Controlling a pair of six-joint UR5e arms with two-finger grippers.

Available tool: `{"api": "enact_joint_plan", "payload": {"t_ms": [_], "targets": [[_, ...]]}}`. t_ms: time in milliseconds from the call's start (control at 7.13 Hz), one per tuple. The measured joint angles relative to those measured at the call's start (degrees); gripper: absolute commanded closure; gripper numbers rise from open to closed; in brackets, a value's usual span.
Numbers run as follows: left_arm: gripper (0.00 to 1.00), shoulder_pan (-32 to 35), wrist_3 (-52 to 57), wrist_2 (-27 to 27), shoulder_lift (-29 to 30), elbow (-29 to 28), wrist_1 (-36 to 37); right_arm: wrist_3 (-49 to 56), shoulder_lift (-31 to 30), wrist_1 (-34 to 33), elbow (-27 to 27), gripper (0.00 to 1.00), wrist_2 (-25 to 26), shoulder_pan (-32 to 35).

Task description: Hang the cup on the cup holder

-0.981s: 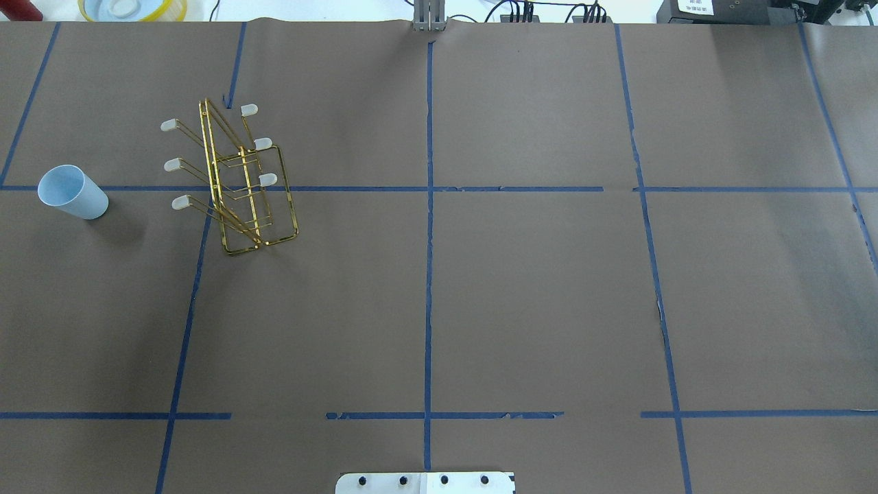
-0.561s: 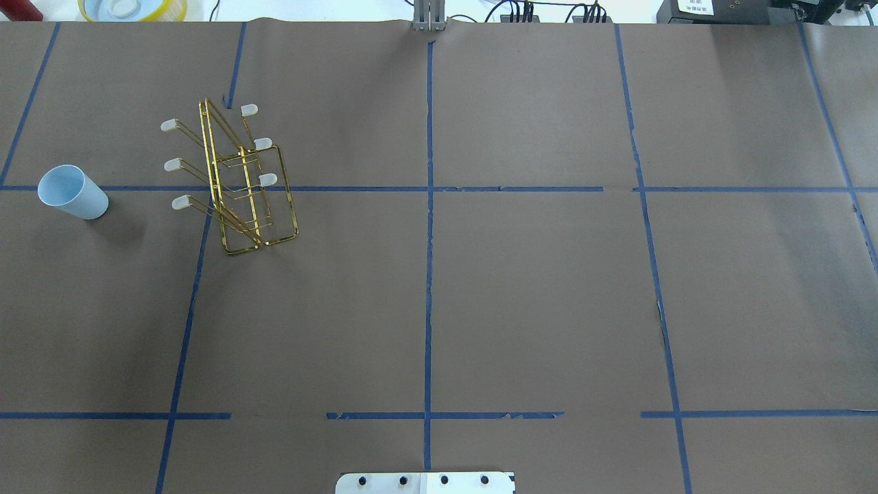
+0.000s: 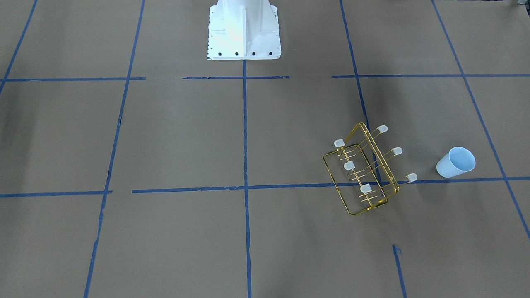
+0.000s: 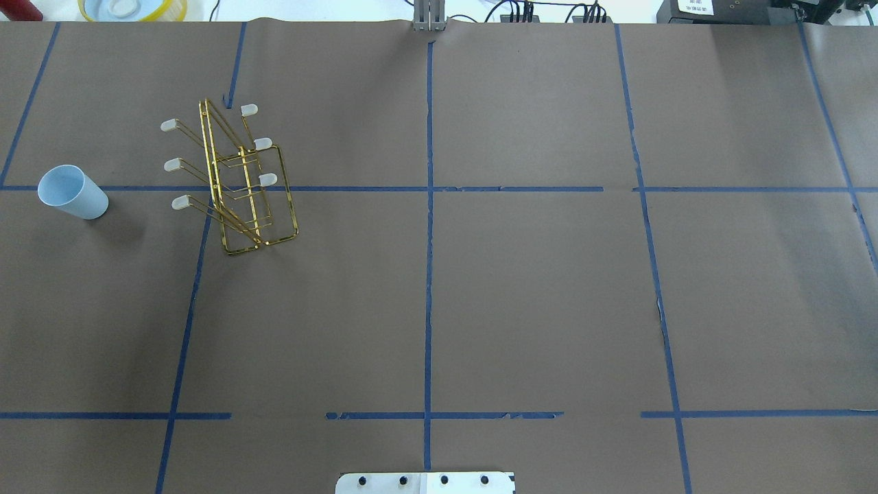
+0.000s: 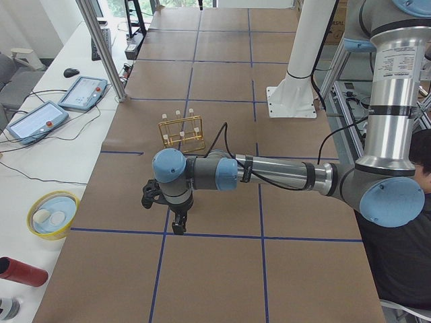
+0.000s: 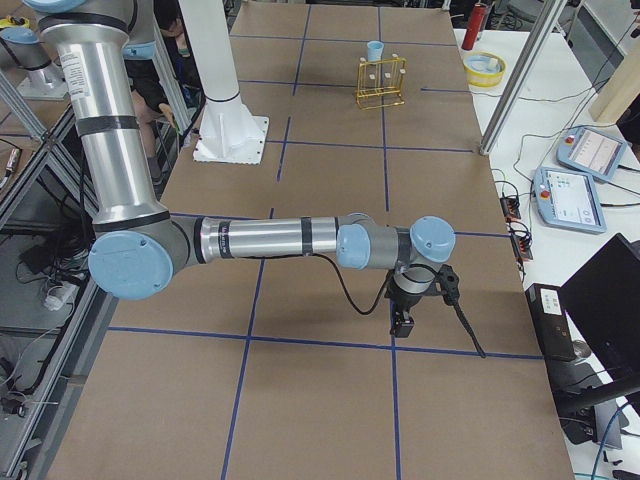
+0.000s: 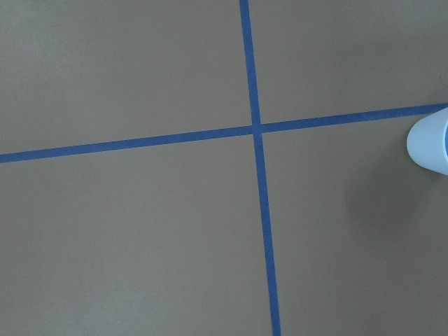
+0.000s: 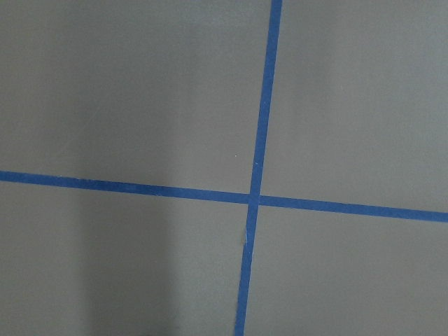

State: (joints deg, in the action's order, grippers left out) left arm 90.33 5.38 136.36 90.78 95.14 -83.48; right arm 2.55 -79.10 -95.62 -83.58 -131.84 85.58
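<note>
two things stood on the robot's left half of the brown-papered table (image 4: 535, 295). the pale blue cup (image 4: 72, 193) sat upright, mouth up, not yet hung, a clear gap away from the gold wire cup holder (image 4: 214, 171) on its outer side. the left gripper (image 5: 178, 225) hung low over a blue tape crossing (image 7: 256, 129), the cup's side just showing at its wrist view's edge. the right gripper (image 6: 402, 322) hung low far across the table. i could not tell whether either gripper's fingers were spread or closed.
</note>
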Motion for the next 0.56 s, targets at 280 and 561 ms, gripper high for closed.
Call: {"api": "enact_joint_plan", "payload": {"t_ms": [280,561], "targets": [[0.0,0.0,-0.01,0.29,0.46,0.24,-0.17,-0.04,0.0,0.0,0.0,0.0,0.0,0.01],[0.0,-0.06,-1.15,0.66,2.42,-0.25,-0.4,-0.01,0.0,0.0,0.0,0.0,0.0,0.03]]}}
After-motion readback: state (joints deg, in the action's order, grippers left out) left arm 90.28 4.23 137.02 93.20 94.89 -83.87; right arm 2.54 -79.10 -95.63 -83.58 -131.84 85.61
